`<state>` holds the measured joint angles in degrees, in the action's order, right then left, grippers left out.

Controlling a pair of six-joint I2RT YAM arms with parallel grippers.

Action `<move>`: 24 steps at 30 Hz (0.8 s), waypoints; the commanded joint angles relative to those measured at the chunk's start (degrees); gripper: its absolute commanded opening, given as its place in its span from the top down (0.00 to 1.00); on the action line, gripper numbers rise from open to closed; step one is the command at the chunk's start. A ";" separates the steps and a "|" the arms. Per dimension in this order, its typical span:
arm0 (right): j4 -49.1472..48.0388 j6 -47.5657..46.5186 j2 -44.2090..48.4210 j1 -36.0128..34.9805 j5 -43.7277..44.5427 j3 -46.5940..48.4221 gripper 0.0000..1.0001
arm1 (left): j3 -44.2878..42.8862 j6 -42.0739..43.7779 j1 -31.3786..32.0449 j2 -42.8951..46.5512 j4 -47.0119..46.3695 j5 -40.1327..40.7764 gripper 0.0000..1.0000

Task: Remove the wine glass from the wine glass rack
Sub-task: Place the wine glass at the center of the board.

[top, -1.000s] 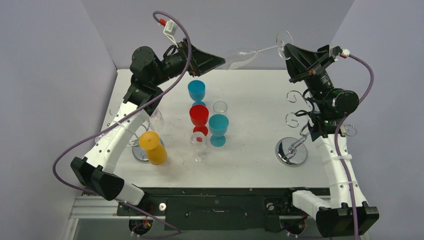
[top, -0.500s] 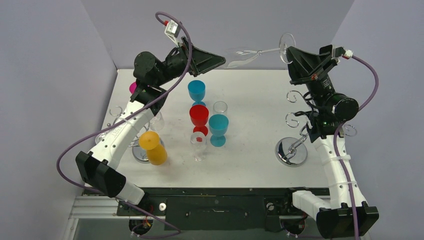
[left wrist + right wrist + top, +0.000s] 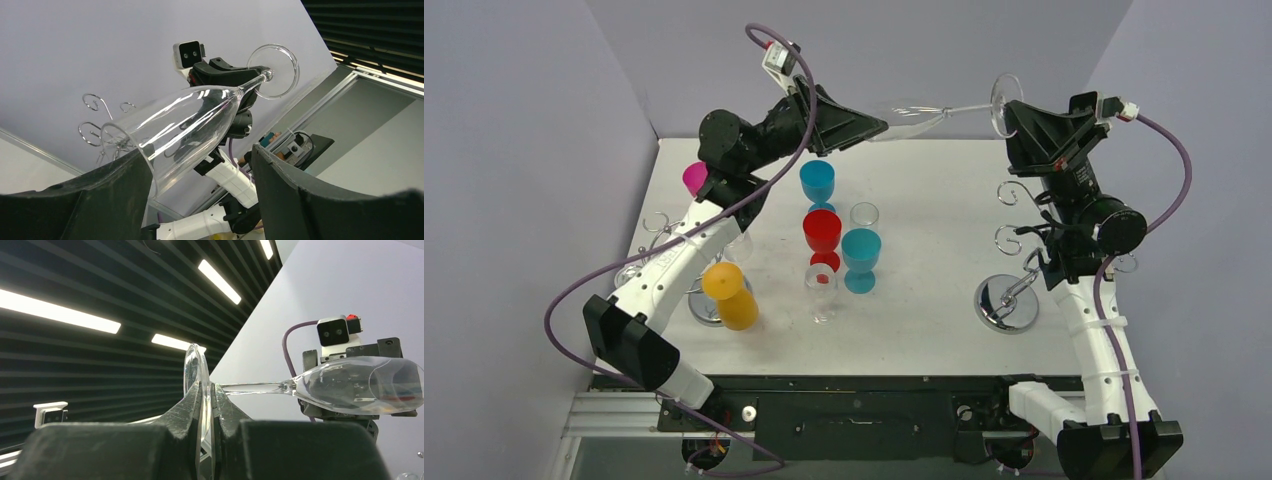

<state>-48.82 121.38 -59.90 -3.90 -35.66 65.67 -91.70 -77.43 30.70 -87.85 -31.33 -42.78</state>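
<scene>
A clear wine glass (image 3: 911, 110) lies level in the air above the table's far edge. My right gripper (image 3: 1014, 112) is shut on its round foot (image 3: 194, 371), which is pinched between the two fingers of the right gripper (image 3: 206, 388). The bowl (image 3: 356, 385) points left, toward the left arm. My left gripper (image 3: 879, 124) stands open just short of the bowl (image 3: 185, 120). In the left wrist view the left finger of the left gripper (image 3: 200, 152) is close by the rim and the right finger (image 3: 300, 190) stands apart from the glass. The wine glass rack (image 3: 1007, 302) stands below the right arm.
On the table stand a blue goblet (image 3: 817, 182), a red goblet (image 3: 822, 232), a teal goblet (image 3: 861, 255) and two clear glasses (image 3: 822, 290). An orange cup (image 3: 730, 296) and a pink cup (image 3: 694, 177) are by a second rack (image 3: 656, 225) under the left arm.
Both arms have shifted right and slightly up with the glass. The left gripper's jaws have narrowed. The right gripper's hold on the foot is unchanged.
</scene>
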 commanded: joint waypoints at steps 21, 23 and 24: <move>15.68 2.59 3.99 -0.17 -4.63 3.05 1.00 | -6.45 6.78 5.91 4.30 6.31 1.75 1.00; 22.43 -2.47 4.60 0.16 -4.97 4.89 1.00 | -6.93 9.46 5.94 4.99 10.22 3.05 1.00; 26.93 -6.16 4.79 0.42 -5.00 5.47 1.00 | -7.22 11.26 5.84 5.24 12.80 3.49 1.00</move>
<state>-39.33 122.85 -55.59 -3.73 -34.96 67.55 -95.20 -74.41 34.52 -85.82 -26.26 -41.04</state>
